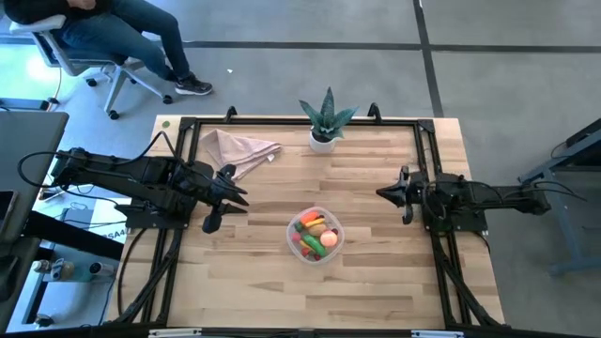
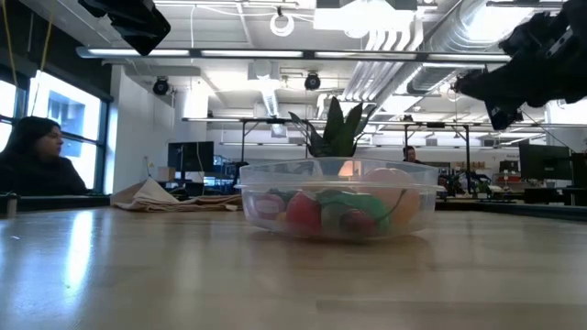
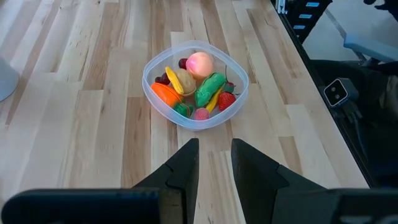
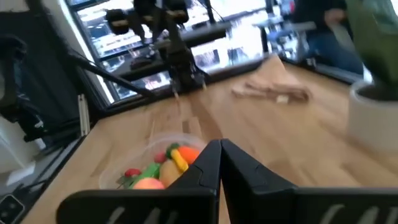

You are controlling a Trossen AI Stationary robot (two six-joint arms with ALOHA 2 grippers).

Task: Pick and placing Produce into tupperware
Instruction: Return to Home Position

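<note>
The tub [image 3: 147, 82] sits in the middle of the table [image 1: 376, 277] between the two arms. All the produce [image 3: 186, 81] is inside it: peach [image 3: 199, 63], carrot [image 3: 165, 93], cucumber [image 3: 209, 87] and small red bits. In the low view the tub's cloudy wall blurs these to coloured blobs and hides the foot of the plant [image 2: 337, 128] behind. The left gripper [image 3: 215, 144] hangs above the table left of the tub, pointing at it, fingers apart and empty; the right gripper [image 4: 220, 147] hangs opposite, fingers pressed together, holding nothing.
</note>
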